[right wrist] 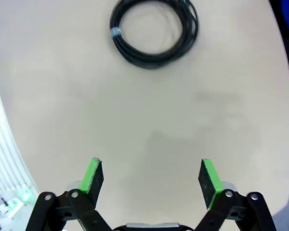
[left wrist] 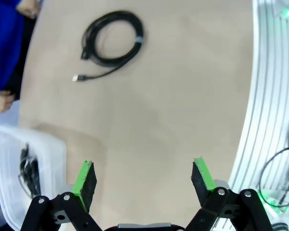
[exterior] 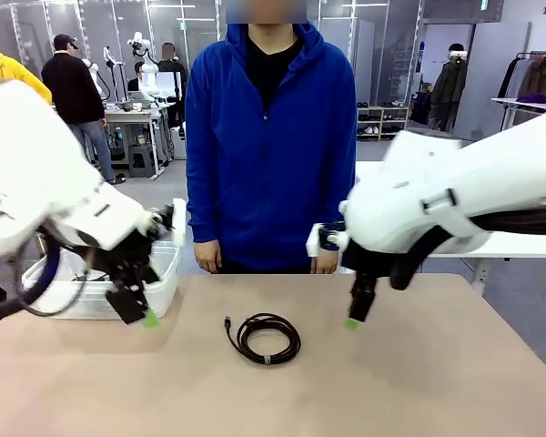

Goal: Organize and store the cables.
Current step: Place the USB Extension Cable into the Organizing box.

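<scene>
Cable [exterior: 267, 338] on table, between both open jaws.

Coiled black cable [right wrist: 155, 32] on tan table [right wrist: 183, 110], right gripper [right wrist: 151, 178] jaws apart, empty

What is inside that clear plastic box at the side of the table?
In the left wrist view, dark cords lie inside the clear plastic box. How many is hard to tell; the left gripper and the box walls cover part of it.
</scene>
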Controlling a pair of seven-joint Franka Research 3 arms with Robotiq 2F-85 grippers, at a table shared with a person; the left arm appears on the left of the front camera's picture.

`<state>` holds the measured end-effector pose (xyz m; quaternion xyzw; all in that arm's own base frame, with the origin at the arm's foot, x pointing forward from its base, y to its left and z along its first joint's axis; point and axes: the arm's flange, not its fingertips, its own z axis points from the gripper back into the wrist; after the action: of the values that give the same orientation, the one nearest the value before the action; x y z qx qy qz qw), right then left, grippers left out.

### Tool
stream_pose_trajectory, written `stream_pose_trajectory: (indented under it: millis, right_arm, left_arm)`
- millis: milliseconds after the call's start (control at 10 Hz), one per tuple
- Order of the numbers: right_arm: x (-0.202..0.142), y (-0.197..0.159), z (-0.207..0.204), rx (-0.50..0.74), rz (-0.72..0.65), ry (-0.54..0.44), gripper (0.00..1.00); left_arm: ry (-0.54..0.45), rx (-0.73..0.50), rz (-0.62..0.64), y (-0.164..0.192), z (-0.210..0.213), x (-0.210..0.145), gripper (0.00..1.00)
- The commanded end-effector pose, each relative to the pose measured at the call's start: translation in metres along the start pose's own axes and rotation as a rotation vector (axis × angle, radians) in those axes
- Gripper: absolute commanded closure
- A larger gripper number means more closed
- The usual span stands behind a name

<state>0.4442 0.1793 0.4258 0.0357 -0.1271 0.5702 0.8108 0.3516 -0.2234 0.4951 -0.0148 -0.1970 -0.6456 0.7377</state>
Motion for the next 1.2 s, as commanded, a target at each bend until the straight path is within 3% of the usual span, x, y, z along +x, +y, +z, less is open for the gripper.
stream_pose_trajectory:
  millis: [0, 300, 600, 800, 1100]
  right_arm:
    - [-0.048, -0.002, 0.013, 0.005, -0.088, -0.069, 0.0]
    - [-0.131, 0.001, 0.04, -0.062, -0.212, -0.173, 0.0]
    - [-0.193, 0.017, 0.063, -0.096, -0.183, -0.297, 0.0]
    - [-0.219, 0.024, 0.075, -0.111, -0.128, -0.382, 0.0]
    - [-0.229, 0.029, 0.076, -0.106, -0.079, -0.471, 0.0]
  left_arm:
    - [0.002, -0.011, -0.063, 0.01, -0.025, 0.022, 0.0]
    - [-0.003, -0.04, -0.079, 0.016, -0.052, 0.052, 0.0]
    - [0.028, -0.156, -0.053, 0.024, -0.088, 0.082, 0.0]
    - [0.021, -0.18, -0.04, 0.029, -0.116, 0.099, 0.0]
    - [0.033, -0.205, -0.005, 0.031, -0.132, 0.1, 0.0]
